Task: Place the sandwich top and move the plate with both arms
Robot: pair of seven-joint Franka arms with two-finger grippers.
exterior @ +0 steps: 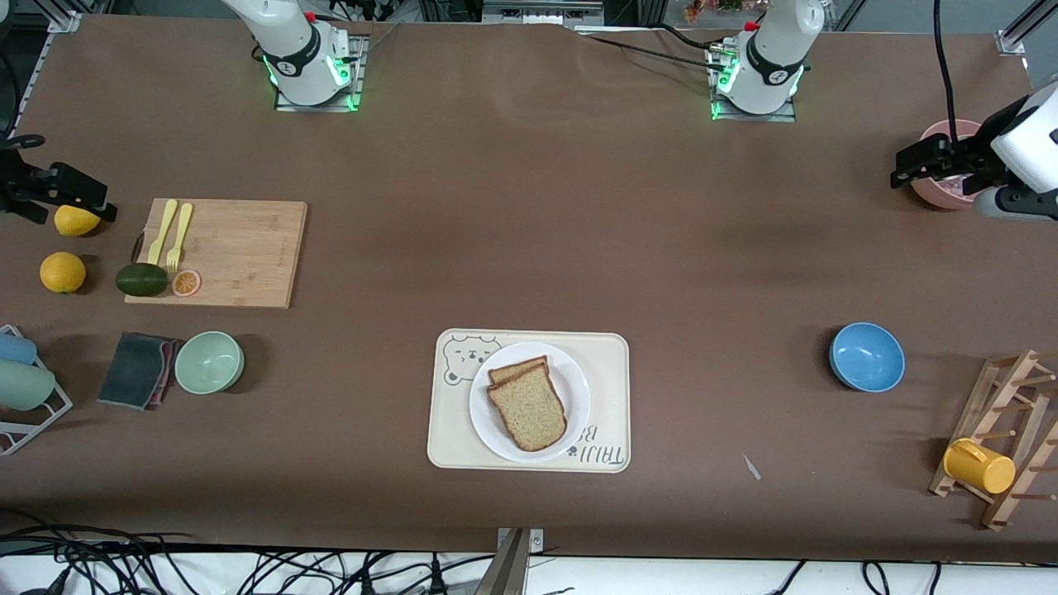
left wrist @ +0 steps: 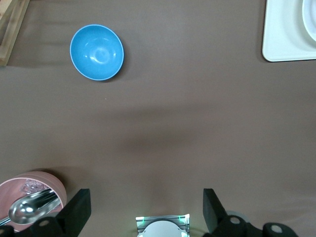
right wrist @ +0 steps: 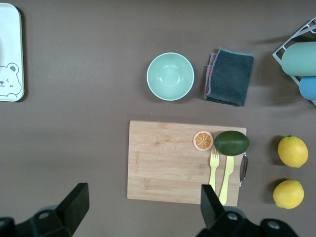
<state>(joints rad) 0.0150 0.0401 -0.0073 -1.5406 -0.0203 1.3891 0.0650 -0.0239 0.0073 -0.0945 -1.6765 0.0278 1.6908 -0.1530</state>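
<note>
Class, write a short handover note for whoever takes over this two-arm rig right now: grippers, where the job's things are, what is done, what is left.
Left gripper: open, holding nothing, up beside the pink bowl at the left arm's end of the table.
Right gripper: open, holding nothing, over a lemon at the right arm's end, beside the cutting board.
The plate sits on the cream bear tray, near the front camera.
The sandwich top lies on the plate over another slice.
Done: top slice appears placed.
Left: moving the plate with both arms; neither gripper is near it.
</note>
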